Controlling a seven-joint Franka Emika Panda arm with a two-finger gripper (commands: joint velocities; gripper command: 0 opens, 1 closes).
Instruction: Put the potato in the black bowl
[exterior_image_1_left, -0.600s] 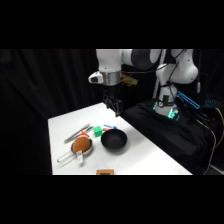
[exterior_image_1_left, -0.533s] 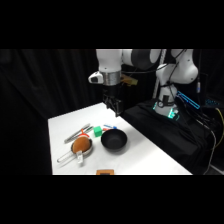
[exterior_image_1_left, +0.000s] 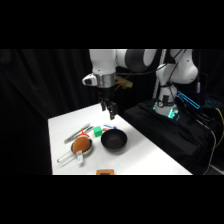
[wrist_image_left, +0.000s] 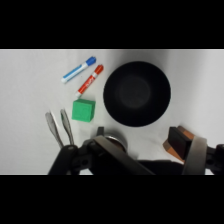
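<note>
My gripper (exterior_image_1_left: 111, 113) hangs empty above the black bowl (exterior_image_1_left: 114, 140); how far open, I cannot tell. The potato (exterior_image_1_left: 81, 144), at the bowl's 9 o'clock, looks firm, rounded and light: I would pinch its middle.

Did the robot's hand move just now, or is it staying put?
It moved. The hand hangs slightly lower and further left above the table's far edge, behind the black bowl, than in the earlier side views.

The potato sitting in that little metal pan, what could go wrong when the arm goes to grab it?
1. The potato lies in the metal pan, so a low grasp might catch the rim or drag the pan.
2. The tongs and green cube lie close by and could get knocked.
3. The tool hangs high near the black bowl, not over the potato.
</note>
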